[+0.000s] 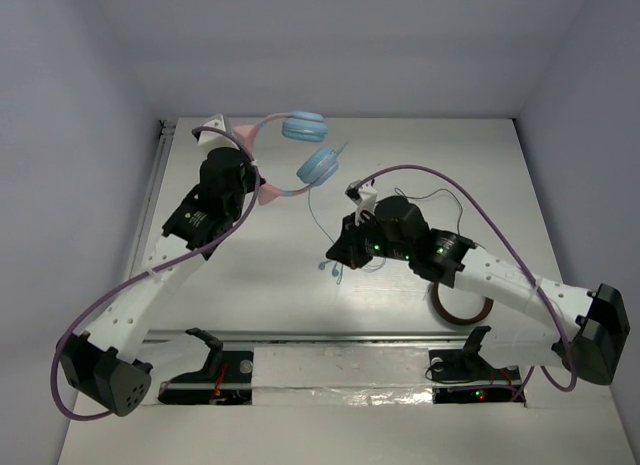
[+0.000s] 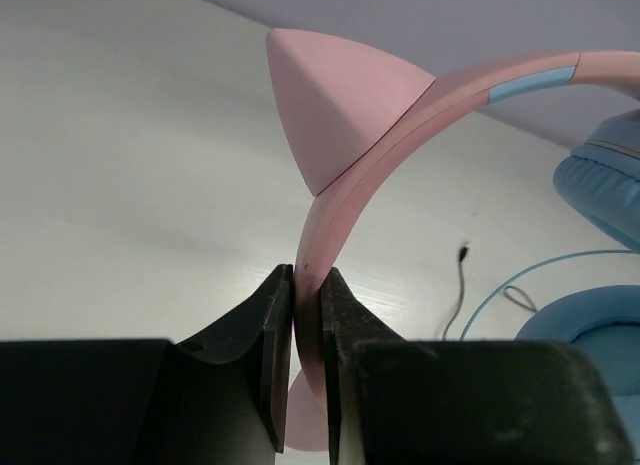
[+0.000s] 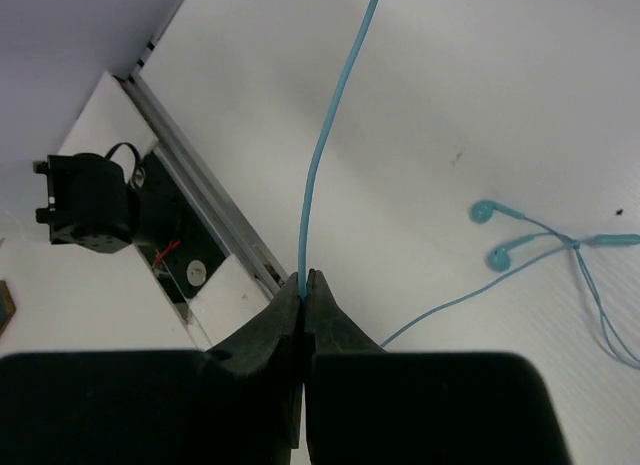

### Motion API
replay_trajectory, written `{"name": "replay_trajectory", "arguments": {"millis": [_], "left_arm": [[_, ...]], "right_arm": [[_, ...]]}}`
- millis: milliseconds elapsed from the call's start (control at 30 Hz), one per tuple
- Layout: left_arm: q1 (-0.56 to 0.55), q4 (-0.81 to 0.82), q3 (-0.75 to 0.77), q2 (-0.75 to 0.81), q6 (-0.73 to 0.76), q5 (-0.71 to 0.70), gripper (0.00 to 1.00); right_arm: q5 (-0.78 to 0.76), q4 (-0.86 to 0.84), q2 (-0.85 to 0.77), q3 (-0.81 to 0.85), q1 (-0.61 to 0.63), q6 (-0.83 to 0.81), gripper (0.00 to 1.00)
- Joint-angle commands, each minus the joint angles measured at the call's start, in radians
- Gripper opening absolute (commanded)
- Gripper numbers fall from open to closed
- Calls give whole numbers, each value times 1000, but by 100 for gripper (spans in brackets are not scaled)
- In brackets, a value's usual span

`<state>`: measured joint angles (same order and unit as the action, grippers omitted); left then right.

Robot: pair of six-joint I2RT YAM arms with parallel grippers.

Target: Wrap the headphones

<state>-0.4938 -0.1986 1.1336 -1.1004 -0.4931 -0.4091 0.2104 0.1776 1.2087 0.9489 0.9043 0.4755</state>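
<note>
The left gripper (image 2: 305,285) has its fingers clamped on the pink headband of the headphones (image 2: 380,155), near the table's (image 1: 480,155) far edge. The right gripper (image 3: 303,280) pinches the thin light-blue cable (image 3: 330,135).

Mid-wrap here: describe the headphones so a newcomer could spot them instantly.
Look to the far edge of the table, left of centre. The headphones are there, headband pinched in the left gripper. Pink band with pointed ears and round light-blue earcups, unlike the tiny earbuds mid-table.

light-blue cable (image 3: 331,115) in right gripper (image 3: 304,276)
</note>
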Motion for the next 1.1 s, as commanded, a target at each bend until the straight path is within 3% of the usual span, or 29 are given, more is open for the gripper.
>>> {"name": "replay_trajectory", "arguments": {"millis": [0, 267, 467, 633, 933, 1067], "left_arm": [[-17, 15, 3, -7, 34, -40, 0], [-127, -73, -52, -76, 108, 105, 0], [-127, -85, -87, -79, 175, 329, 0], [-127, -119, -94, -76, 238, 405, 0], [-115, -171, -89, -36, 283, 418, 0], [-95, -188, -71, -22, 320, 507, 0]], "right_arm": [[-127, 161, -15, 119, 30, -50, 0], [-198, 456, 80, 326, 30, -166, 0], [-251, 594, 137, 482, 30, -216, 0], [-302, 701, 182, 585, 30, -241, 0], [-371, 809, 143, 558, 30, -216, 0], [-422, 839, 95, 521, 30, -193, 0]]}}
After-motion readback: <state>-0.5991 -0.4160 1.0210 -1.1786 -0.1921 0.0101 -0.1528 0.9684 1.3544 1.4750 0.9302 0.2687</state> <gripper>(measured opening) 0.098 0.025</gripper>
